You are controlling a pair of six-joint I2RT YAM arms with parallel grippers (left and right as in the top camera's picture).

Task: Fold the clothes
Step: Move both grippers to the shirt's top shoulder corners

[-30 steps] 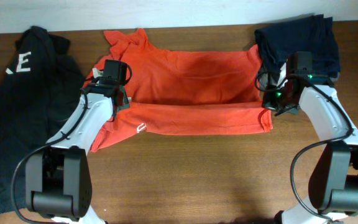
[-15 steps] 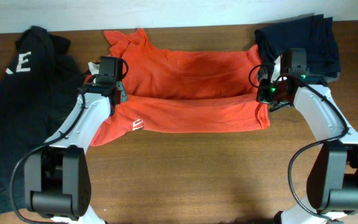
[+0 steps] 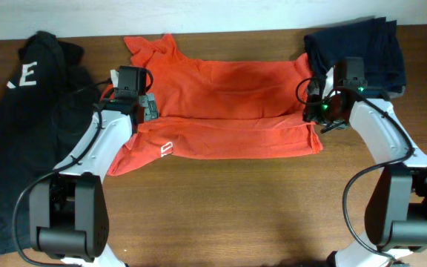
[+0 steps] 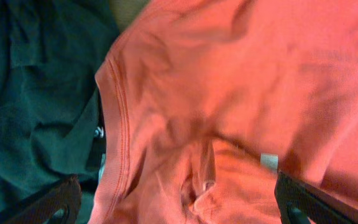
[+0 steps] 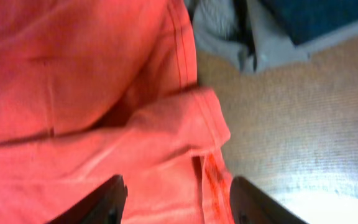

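The orange T-shirt (image 3: 228,89) lies spread sideways across the far part of the table (image 3: 236,215), from about 10 o'clock to 2 o'clock. Its near edge is turned up over the body as a long band (image 3: 228,137), which shows the small white logo (image 3: 167,150) at the left end. The left gripper (image 3: 145,108) sits over the band's 9 o'clock end and the right gripper (image 3: 319,113) over its 3 o'clock end, one at each corner so the fold lands straight. Both stand with jaws apart, the left very wide, the right less so, and cloth lies loose beneath them, gripped by neither. A black garment (image 3: 28,111) at 9 o'clock and a navy one (image 3: 369,44) at 1 o'clock sit aside. To my eye the first fold is laid.
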